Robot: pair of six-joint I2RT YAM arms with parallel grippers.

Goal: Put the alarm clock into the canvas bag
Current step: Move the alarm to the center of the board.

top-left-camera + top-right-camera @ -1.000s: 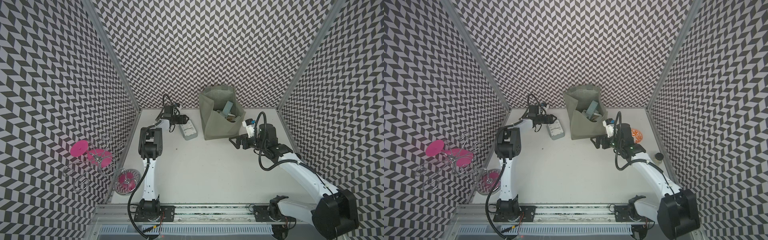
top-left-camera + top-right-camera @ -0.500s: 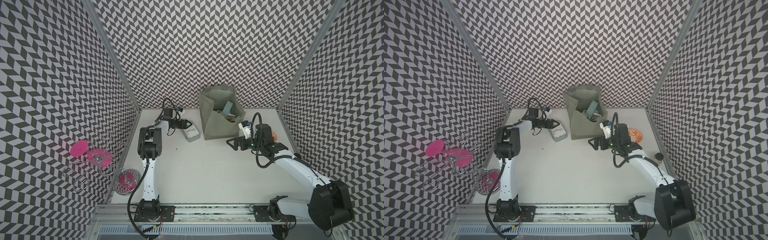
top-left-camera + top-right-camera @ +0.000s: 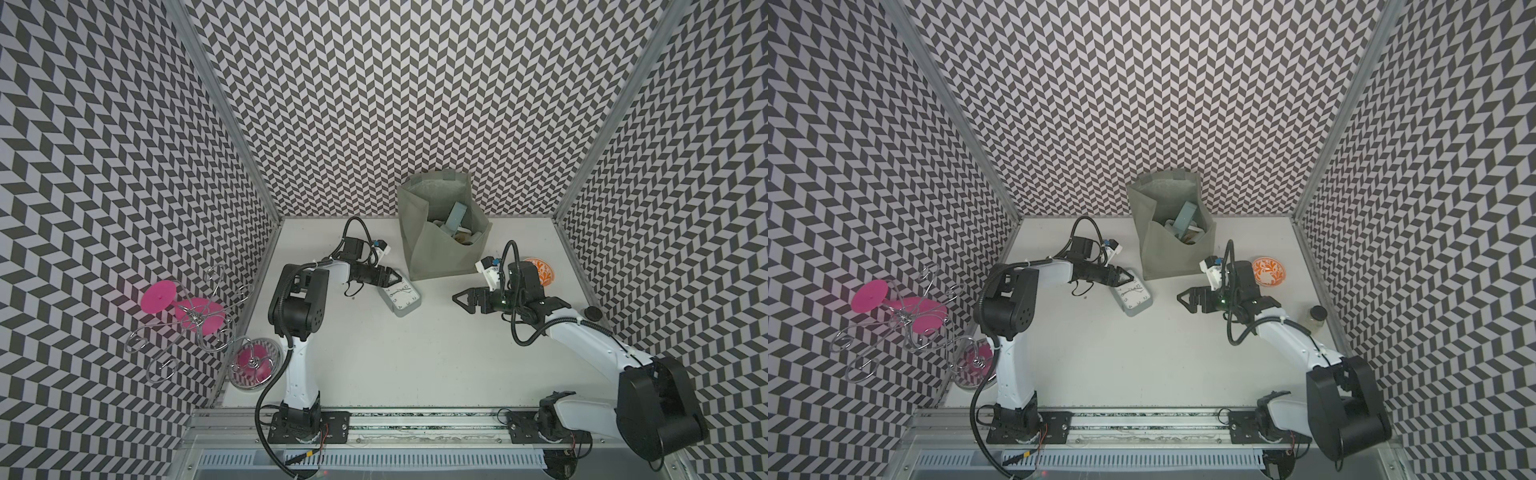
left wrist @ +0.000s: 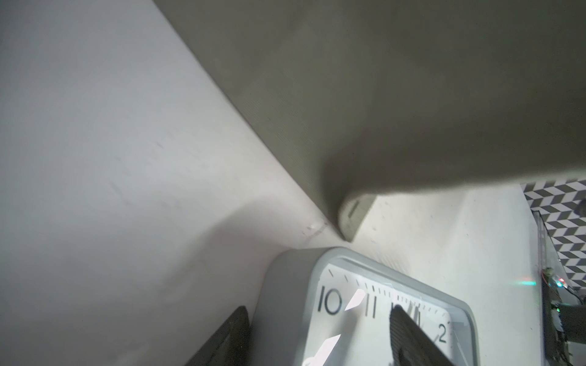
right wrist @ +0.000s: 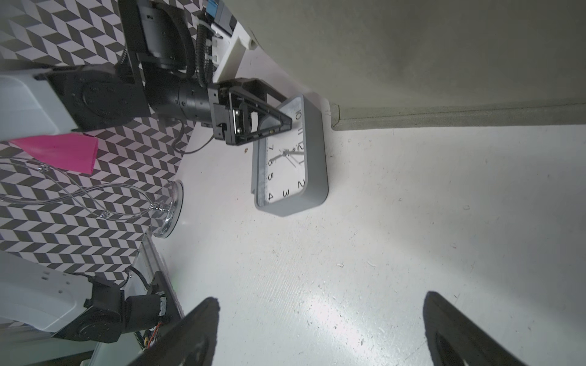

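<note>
alarm clock (image 3: pixel 400 297) — face up, long twelve-edge toward canvas bag (image 3: pixel 432 259) | left gripper (image 3: pixel 397 277) astride end, grip unclear | right gripper (image 3: pixel 460 302) — wide

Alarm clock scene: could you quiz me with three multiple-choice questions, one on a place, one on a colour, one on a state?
1. The alarm clock, relative to the bag, is: A inside; B beside it, on the table; C on top.
2. The clock's casing is: A red; B grey; C yellow.
3. The right gripper is: A open, empty; B shut on the clock; C shut on the bag.
B, it lies on the table by the bag's foot; B, grey frames the white face; A, its fingers stand apart, nothing between.
</note>
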